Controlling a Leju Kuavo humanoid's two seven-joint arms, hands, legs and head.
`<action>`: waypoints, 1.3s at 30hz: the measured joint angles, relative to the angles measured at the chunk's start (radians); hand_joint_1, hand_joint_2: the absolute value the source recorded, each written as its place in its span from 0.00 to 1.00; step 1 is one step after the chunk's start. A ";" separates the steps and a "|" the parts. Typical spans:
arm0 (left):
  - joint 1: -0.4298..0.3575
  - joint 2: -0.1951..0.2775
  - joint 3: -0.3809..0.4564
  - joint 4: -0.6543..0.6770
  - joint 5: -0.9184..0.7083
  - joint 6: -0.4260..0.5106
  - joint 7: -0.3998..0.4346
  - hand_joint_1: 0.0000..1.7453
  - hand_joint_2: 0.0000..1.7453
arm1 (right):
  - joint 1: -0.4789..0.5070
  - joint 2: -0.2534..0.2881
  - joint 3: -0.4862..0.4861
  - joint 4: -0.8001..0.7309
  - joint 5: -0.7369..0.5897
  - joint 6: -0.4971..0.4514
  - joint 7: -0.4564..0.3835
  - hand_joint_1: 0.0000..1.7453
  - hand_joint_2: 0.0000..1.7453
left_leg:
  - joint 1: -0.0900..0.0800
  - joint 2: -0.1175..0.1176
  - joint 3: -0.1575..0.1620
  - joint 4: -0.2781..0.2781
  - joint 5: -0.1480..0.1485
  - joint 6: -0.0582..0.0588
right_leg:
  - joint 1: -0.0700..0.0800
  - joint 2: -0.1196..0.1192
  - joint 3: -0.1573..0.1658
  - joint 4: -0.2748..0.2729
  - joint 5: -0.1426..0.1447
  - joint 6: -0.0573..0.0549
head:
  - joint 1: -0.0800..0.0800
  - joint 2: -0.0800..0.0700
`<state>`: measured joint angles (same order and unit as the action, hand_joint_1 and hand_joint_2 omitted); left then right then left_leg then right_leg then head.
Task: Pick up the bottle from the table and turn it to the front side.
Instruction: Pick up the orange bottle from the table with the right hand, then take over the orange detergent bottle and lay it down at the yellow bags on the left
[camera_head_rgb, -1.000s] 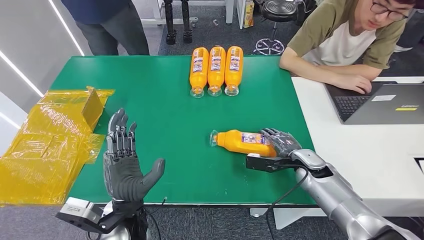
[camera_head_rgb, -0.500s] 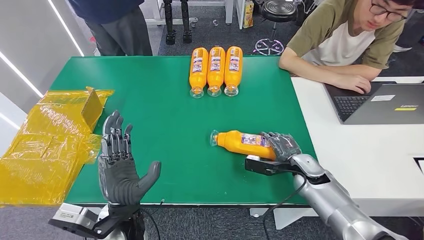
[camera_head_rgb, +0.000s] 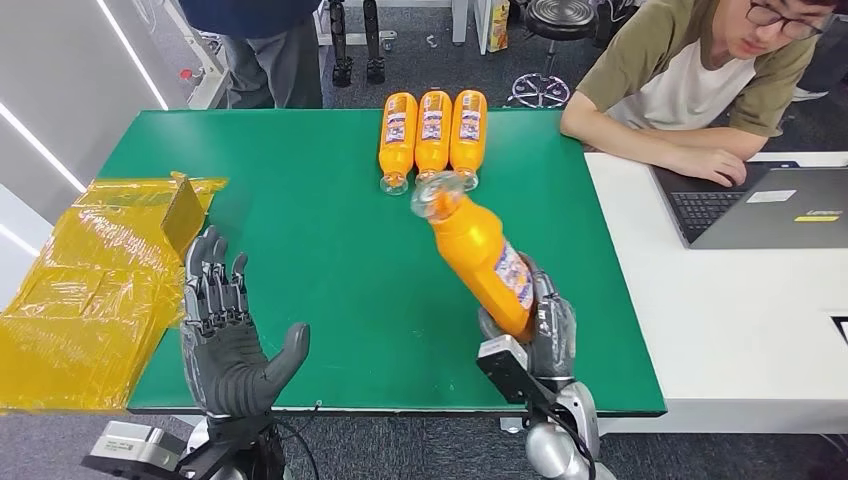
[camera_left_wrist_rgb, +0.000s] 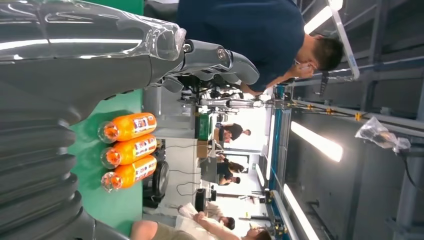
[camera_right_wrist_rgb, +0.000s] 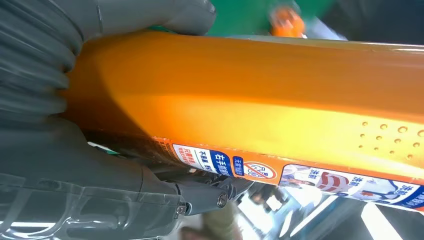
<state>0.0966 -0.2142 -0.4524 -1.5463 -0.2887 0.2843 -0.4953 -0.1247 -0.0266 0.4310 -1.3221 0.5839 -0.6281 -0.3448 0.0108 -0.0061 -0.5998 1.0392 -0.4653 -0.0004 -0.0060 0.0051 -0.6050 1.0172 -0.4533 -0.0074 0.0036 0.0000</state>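
One bottle (camera_head_rgb: 483, 255) sat gripped at its base in the right hand (camera_head_rgb: 540, 325), lifted off the worktop (camera_head_rgb: 320, 220) where it had lain a second earlier, its cap tilted toward 11 o'clock. The pickup looked done, the turn to the front remaining. The left hand (camera_head_rgb: 225, 335) hovered at 9 o'clock, fingers spread, holding nothing. Three bottles (camera_head_rgb: 432, 135) lay at 12 o'clock.
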 joint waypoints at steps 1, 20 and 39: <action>-0.002 -0.001 0.000 0.002 0.000 -0.006 0.005 0.00 1.00 | 0.021 0.013 -0.003 -0.024 -0.023 -0.017 -0.021 1.00 1.00 | 0.000 0.000 0.000 0.000 0.000 0.000 | 0.000 0.000 0.000 0.000 0.000 0.000 | 0.000 0.000; -0.059 0.003 -0.026 0.113 0.257 -0.442 0.067 0.00 1.00 | 0.143 0.066 0.084 -0.183 0.154 0.124 0.065 1.00 1.00 | 0.000 0.001 0.000 0.000 -0.001 0.000 | 0.000 0.001 -0.001 0.000 0.000 0.000 | 0.000 0.000; -0.136 0.011 -0.024 0.190 0.290 -0.489 0.084 0.00 1.00 | 0.086 0.042 0.185 -0.183 0.302 0.422 0.079 1.00 1.00 | 0.000 0.002 0.000 0.000 0.000 0.000 | 0.000 0.001 -0.001 0.000 0.000 0.000 | 0.000 0.000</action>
<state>-0.0395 -0.2029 -0.4768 -1.3563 0.0016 -0.2044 -0.4108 -0.0390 0.0153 0.6165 -1.5047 0.8856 -0.2063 -0.2659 0.0106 -0.0042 -0.5999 1.0395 -0.4655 -0.0004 -0.0061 0.0064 -0.6060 1.0172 -0.4531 -0.0075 0.0034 0.0000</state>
